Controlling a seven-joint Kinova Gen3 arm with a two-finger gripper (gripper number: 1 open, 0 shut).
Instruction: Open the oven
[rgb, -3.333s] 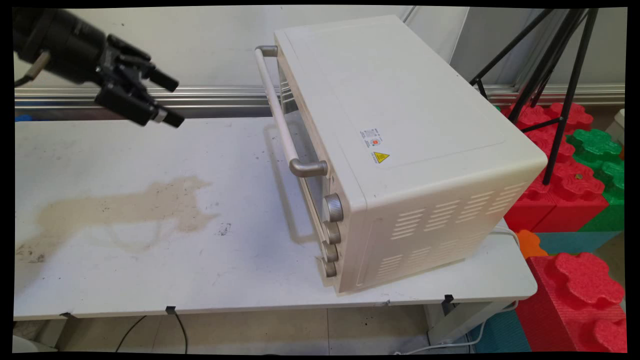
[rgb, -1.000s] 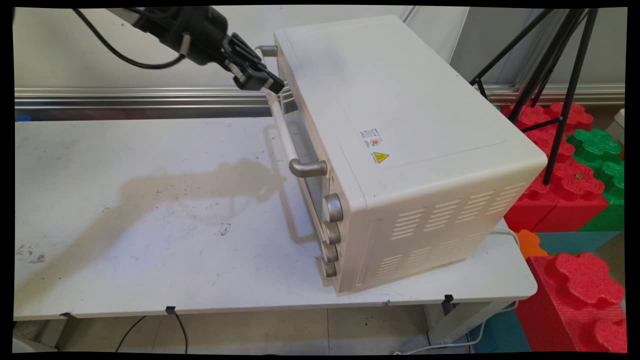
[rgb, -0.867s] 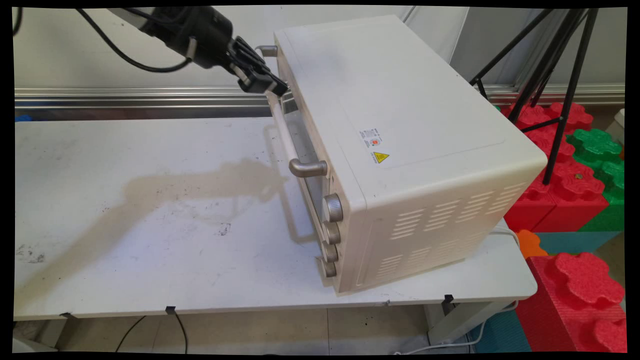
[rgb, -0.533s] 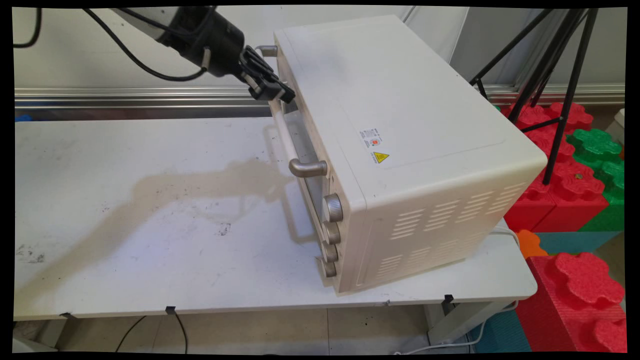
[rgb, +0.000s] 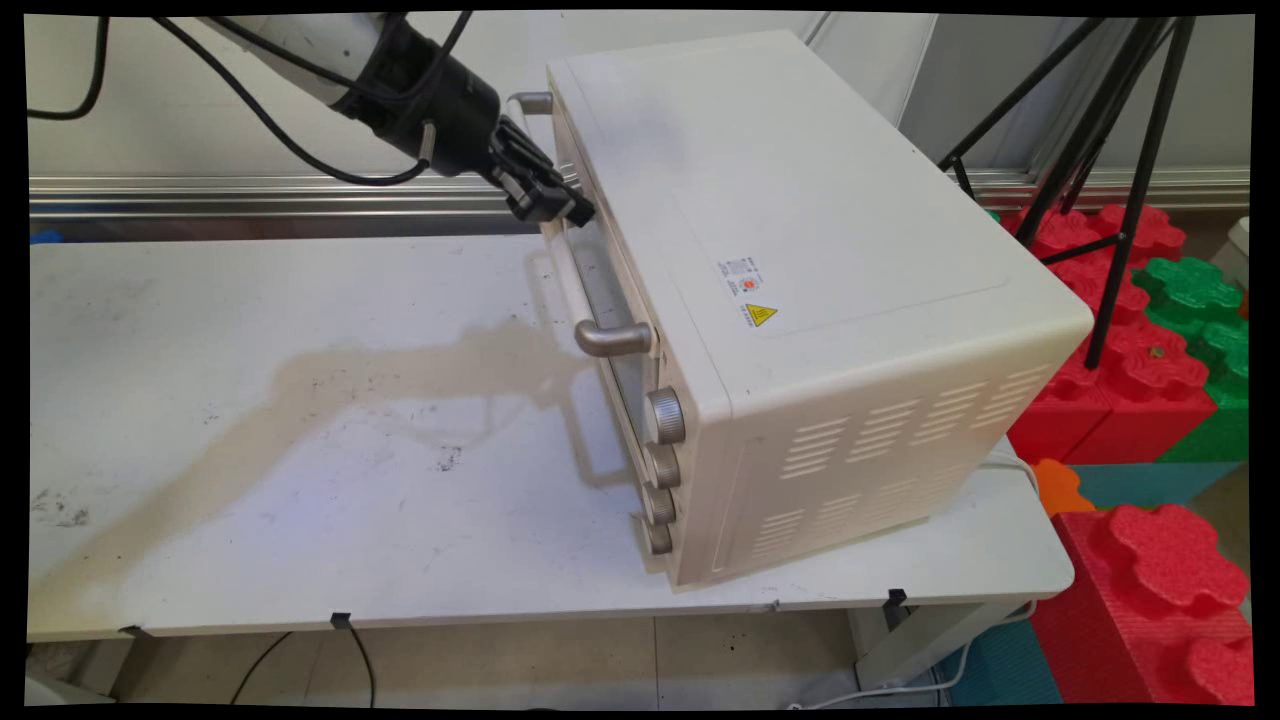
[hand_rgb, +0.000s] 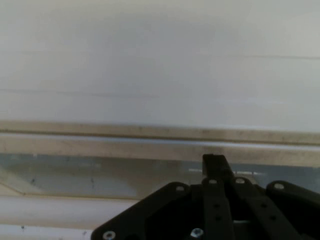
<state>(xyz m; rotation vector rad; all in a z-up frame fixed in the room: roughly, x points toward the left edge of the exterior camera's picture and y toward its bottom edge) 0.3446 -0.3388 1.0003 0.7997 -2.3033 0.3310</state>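
A cream toaster oven (rgb: 800, 250) stands on the right half of the white table (rgb: 300, 500), with its door facing left. A long white handle (rgb: 562, 262) on grey posts runs along the door's top edge. My gripper (rgb: 572, 210) is at the far part of that handle, its tips against the door just over the bar. In the hand view the fingers (hand_rgb: 213, 161) stand together, shut, reaching past the white bar (hand_rgb: 60, 212) toward the door's upper frame and glass (hand_rgb: 100, 175). Nothing shows between them. Several grey knobs (rgb: 665, 415) sit below the handle's near post.
A black tripod (rgb: 1120, 200) stands behind the oven at the right. Red and green foam blocks (rgb: 1150, 380) lie on the floor past the table's right edge. A metal rail (rgb: 250, 190) runs along the wall behind the table.
The gripper has travelled from the far left across to the oven and down onto the door handle. In the last half second it sank a little, and the handle shifted slightly left.
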